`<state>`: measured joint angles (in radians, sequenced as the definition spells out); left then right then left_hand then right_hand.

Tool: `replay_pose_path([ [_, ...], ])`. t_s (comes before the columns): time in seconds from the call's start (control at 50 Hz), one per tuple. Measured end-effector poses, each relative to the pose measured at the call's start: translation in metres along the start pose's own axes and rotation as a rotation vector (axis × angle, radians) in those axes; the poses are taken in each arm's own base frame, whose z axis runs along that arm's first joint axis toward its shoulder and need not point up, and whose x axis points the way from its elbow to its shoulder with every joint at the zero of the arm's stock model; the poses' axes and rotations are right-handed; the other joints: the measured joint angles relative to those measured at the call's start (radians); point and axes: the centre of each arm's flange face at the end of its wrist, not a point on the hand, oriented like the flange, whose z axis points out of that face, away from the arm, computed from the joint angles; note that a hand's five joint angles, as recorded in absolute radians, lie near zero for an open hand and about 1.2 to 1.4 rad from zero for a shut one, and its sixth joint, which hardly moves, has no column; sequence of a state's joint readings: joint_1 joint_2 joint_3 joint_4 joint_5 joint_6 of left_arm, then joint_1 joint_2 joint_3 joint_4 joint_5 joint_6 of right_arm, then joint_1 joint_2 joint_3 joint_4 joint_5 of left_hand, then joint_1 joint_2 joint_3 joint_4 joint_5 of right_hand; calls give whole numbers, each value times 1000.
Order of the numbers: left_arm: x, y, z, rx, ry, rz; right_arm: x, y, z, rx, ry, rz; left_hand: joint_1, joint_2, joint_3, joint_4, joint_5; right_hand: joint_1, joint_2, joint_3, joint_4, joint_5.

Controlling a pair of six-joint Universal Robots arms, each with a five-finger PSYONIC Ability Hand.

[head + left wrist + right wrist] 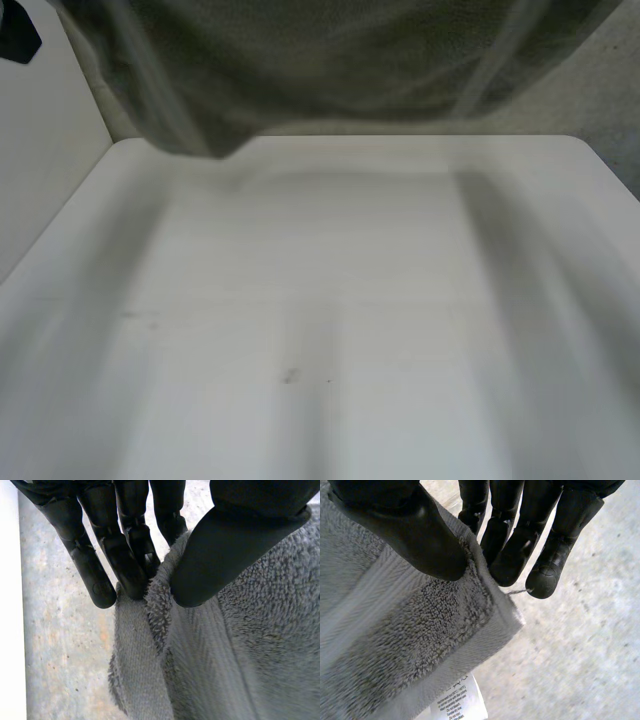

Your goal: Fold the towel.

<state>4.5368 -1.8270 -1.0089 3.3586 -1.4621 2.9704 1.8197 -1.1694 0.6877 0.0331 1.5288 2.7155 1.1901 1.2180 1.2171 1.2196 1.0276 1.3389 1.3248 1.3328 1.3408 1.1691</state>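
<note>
robot hands (220, 545) (405, 530) pinch towel (330, 60) corners, apparently

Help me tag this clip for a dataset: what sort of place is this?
Probably a robot test bench in a lab or workshop, not a home: a bare white table, a speckled concrete-looking wall, and a grey towel pinched by the left hand and right hand.

The only writing stands on a white care label (459, 702) sewn at the hem of the grey towel (395, 630), near its corner, seen in the right wrist view. It carries several lines of tiny black print. "Machine wash hot", "Do not bleach" and "Tumble dry" can be made out. The remaining words are too small to read with certainty.
</note>
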Motion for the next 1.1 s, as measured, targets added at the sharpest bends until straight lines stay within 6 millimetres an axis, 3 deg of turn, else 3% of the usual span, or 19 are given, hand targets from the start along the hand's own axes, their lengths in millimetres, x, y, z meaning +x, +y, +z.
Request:
replay_pose_path([
  [0.08, -5, 26, -17, -62, -17, -36, -13, 25, -19, -107, -57, 25, 0, 0, 0, 0, 0, 0, 0, 0, 0, 0],
  [0.16, -13, 66, -39, -170, -42, -45, -36, 65, -45, -243, -160, 34, 0, 0, 0, 0, 0, 0, 0, 0, 0, 0],
  [0.28, -27, 150, -88, -393, -78, -25, -76, 130, -92, -412, -331, 51, 0, 0, 0, 0, 0, 0, 0, 0, 0, 0],
  [0.38, -29, 205, -131, -559, -42, 42, -102, 181, -125, -527, -421, 30, 0, 0, 0, 0, 0, 0, 0, 0, 0, 0],
  [0.48, -26, 235, -167, -684, 30, 163, -114, 209, -152, -611, -482, -35, 0, 0, 0, 0, 0, 0, 0, 0, 0, 0],
  [0.58, -24, 232, -184, -728, 81, 282, -103, 205, -164, -643, -492, -92, 0, 0, 0, 0, 0, 0, 0, 0, 0, 0],
  [0.7, -23, 204, -192, -716, 93, 349, -76, 175, -173, -652, -465, -116, 0, 0, 0, 0, 0, 0, 0, 0, 0, 0],
  [0.88, -6, 146, -201, -637, 138, 343, -40, 131, -192, -665, -420, -139, 0, 0, 0, 0, 0, 0, 0, 0, 0, 0],
  [1.0, 4, 120, -213, -627, 159, 335, -23, 112, -206, -671, -407, -221, 0, 0, 0, 0, 0, 0, 0, 0, 0, 0],
  [1.1, 8, 109, -221, -635, 162, 332, -15, 107, -211, -678, -398, -266, 0, 0, 0, 0, 0, 0, 0, 0, 0, 0],
])
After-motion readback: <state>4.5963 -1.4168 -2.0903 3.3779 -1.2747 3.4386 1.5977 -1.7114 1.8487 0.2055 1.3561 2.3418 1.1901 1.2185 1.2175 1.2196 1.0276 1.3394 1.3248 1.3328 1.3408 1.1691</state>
